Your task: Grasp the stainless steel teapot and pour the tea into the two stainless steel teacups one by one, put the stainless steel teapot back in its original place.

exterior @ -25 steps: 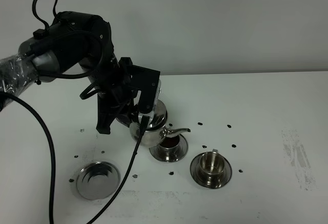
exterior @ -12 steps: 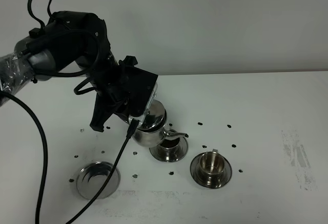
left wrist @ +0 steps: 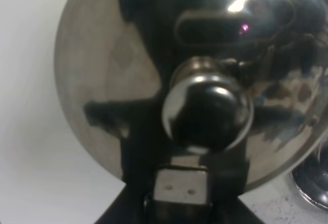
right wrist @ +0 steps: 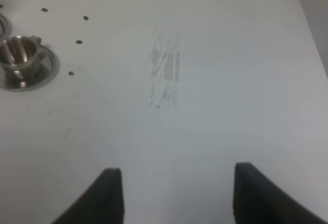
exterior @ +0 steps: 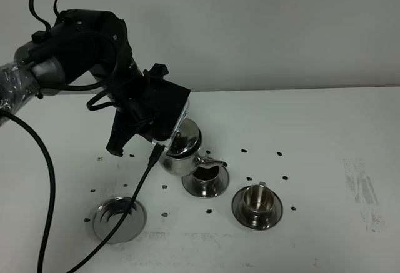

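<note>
The stainless steel teapot hangs tilted in my left gripper, which is shut on its handle; its spout dips over the left teacup. That cup stands on its saucer and looks dark inside. A second teacup stands on its saucer to the right, also seen as the teacup in the right wrist view. The left wrist view is filled by the teapot with its lid knob. The original place, a round steel saucer, lies bare at front left. My right gripper stands open over bare table.
Small black dots ring the saucers on the white table. A black cable from the left arm drapes across the table's left side down to the front edge. A scuffed grey patch marks the table at right.
The left arm has rolled further, tipping the teapot more steeply, so its spout has dropped lower over the left cup. The cups and right gripper have not moved.
</note>
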`<act>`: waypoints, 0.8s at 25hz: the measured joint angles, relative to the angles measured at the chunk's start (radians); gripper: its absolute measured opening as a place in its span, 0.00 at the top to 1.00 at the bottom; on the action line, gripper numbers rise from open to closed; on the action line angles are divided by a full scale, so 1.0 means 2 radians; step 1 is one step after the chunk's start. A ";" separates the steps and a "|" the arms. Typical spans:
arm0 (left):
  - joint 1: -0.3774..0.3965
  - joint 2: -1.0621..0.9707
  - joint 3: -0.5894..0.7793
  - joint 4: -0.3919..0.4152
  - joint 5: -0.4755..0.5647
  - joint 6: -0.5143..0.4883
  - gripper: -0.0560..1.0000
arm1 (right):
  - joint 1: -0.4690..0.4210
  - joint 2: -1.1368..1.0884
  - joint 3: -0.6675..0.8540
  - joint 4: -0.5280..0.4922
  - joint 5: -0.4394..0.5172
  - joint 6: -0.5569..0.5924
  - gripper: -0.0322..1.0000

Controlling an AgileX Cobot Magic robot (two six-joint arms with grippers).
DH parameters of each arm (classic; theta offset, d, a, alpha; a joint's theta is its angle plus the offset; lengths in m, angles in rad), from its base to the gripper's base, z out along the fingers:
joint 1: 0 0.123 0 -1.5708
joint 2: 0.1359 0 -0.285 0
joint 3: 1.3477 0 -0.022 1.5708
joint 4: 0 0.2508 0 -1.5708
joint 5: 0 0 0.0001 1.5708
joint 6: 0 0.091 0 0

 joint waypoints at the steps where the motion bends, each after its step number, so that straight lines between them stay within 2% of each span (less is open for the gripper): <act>1: 0.000 0.000 0.000 -0.001 0.000 0.000 0.70 | 0.000 0.000 0.000 0.000 0.000 0.000 0.49; 10: 0.000 0.000 0.000 -0.025 0.000 0.000 0.70 | 0.000 0.000 0.000 0.000 0.000 0.000 0.49; 20: 0.000 0.000 0.000 -0.028 0.008 0.000 0.70 | 0.000 0.000 0.000 0.000 0.000 0.000 0.49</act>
